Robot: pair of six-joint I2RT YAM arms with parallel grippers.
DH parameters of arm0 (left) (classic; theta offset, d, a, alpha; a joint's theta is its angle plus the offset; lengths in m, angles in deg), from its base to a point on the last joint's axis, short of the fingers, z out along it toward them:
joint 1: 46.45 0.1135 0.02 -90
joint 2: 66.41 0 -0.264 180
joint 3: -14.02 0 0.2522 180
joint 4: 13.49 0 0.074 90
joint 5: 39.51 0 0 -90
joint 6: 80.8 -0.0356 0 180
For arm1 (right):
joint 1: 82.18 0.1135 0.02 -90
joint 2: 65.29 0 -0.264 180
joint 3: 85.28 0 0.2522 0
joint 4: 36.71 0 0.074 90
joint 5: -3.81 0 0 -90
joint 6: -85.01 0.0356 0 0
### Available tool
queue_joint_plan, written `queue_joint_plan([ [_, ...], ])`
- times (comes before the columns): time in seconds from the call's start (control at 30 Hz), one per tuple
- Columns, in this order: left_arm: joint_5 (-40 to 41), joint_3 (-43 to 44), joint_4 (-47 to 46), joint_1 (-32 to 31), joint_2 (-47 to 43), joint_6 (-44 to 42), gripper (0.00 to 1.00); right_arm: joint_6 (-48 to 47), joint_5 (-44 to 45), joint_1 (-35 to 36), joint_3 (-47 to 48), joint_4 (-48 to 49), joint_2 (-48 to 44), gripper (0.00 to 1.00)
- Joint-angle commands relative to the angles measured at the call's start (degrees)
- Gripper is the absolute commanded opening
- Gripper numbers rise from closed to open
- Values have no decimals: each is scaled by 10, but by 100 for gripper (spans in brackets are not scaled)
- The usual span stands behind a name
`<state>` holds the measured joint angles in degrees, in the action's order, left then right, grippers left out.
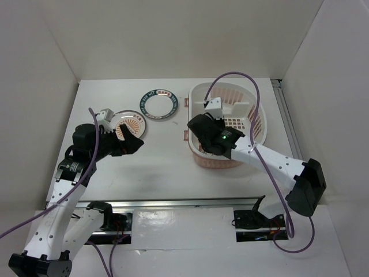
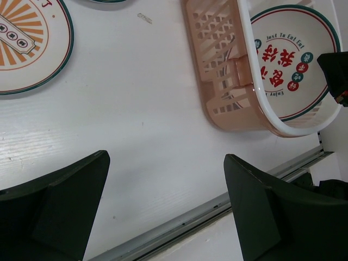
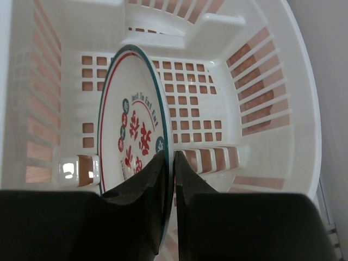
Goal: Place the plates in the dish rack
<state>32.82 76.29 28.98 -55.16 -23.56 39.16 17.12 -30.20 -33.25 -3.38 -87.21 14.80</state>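
Note:
The pale pink and white dish rack [image 1: 253, 107] stands at the right of the table. My right gripper [image 3: 169, 157] is inside it, shut on the rim of the red-marked plate [image 3: 133, 136], which it holds on edge over the grid bottom. That plate also shows in the left wrist view [image 2: 291, 60]. The teal-ringed plate [image 1: 158, 105] lies flat on the table left of the rack. The orange-centred plate [image 1: 128, 123] lies further left, partly under my left gripper [image 1: 131, 143], which is open and empty above the table.
The rack's near handle [image 1: 187, 135] juts toward the table's middle. A metal rail [image 1: 173, 203] runs along the table's near edge. White walls enclose the table on three sides. A small white block [image 1: 104, 114] sits on my left gripper.

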Motion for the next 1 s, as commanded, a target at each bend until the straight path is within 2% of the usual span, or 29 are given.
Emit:
queue_joint_plan([
  [0.0, 3, 7, -11, 4, -8, -12, 100, 36, 8, 14, 18, -22, 14, 18],
  [0.07, -3, 7, -11, 9, -8, -12, 100, 48, 13, 20, 24, -31, 14, 20],
  [0.1, -3, 7, -11, 9, -8, -12, 100, 48, 13, 20, 24, -36, 14, 28],
  [0.2, -3, 7, -11, 9, -8, -12, 100, 60, 13, 25, 24, -41, 14, 34],
  [0.3, -3, 7, -11, 14, -3, -12, 100, 65, 18, 30, 24, -48, 14, 49],
  [0.43, -8, 7, -11, 14, -3, -12, 100, 72, 18, 35, 30, -55, 14, 54],
  [0.57, -8, 7, -11, 14, -3, -17, 100, 95, 24, 46, 36, -76, 14, 65],
  [0.6, -8, 7, -11, 14, -3, -17, 100, 101, 24, 46, 36, -82, 14, 69],
  [0.63, -8, 7, -11, 14, -3, -17, 100, 101, 24, 46, 42, -82, 14, 80],
  [0.73, -8, 7, -11, 19, -3, -17, 100, 113, 24, 57, 66, -101, 14, 99],
  [0.97, 32, 7, -5, 19, 11, 3, 100, 125, 45, 75, 134, -158, -2, 99],
])
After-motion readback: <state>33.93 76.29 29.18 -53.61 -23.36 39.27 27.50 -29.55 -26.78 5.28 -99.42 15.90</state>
